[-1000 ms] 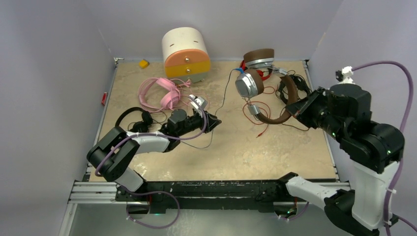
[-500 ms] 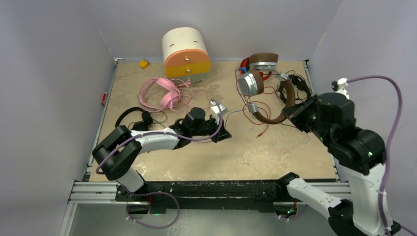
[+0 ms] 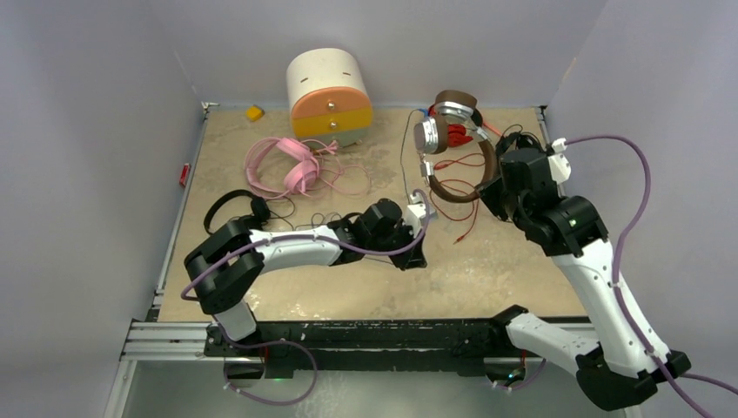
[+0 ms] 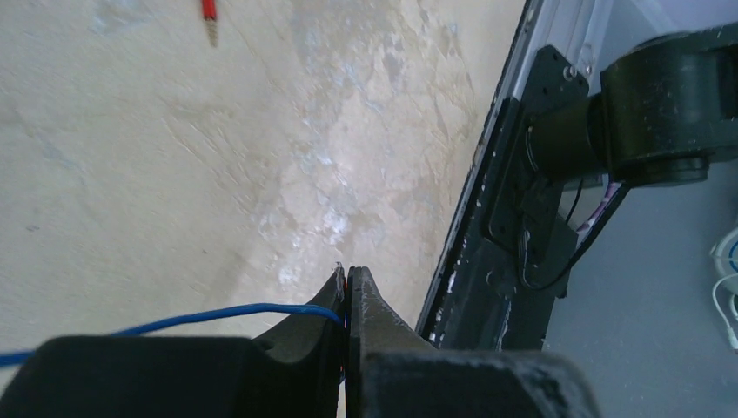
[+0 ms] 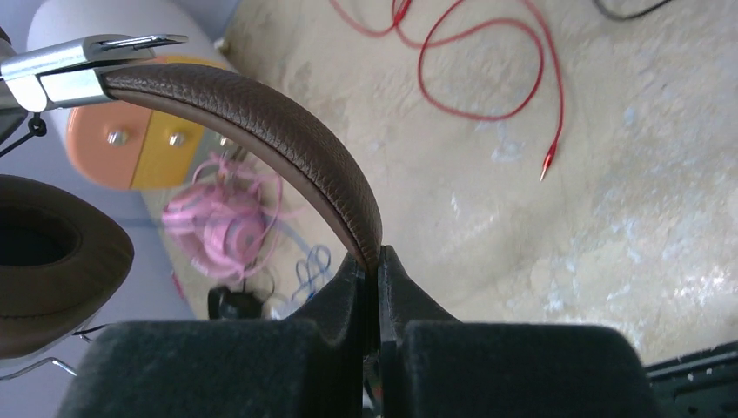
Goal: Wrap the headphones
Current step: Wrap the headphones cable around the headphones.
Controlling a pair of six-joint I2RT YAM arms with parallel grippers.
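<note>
The brown headphones (image 3: pixel 428 137) with silver hinges hang at the back right. My right gripper (image 3: pixel 489 185) is shut on their brown headband (image 5: pixel 261 113), which is pinched between the fingertips (image 5: pixel 376 257). My left gripper (image 3: pixel 419 259) is low over the middle of the table and shut (image 4: pixel 348 274) on a thin blue cable (image 4: pixel 218 312) that runs off to its left. Pink headphones (image 3: pixel 278 165) lie at the back left. A black pair (image 3: pixel 239 209) lies beside the left arm. Red headphones (image 3: pixel 461 135) sit behind the brown ones, and their red cable (image 5: pixel 487 61) loops across the table.
The white-orange-yellow drawer box (image 3: pixel 329 94) stands at the back centre, with a small yellow piece (image 3: pixel 253 112) to its left. Another black pair (image 3: pixel 515 139) lies by the right wall. A red plug (image 4: pixel 209 10) lies ahead of the left gripper. The table's front rail (image 4: pixel 487 218) is close on its right.
My left gripper has moved right and toward the table's front and has shut on the cable. The right arm has swung left and down, taking the brown headphones with it.
</note>
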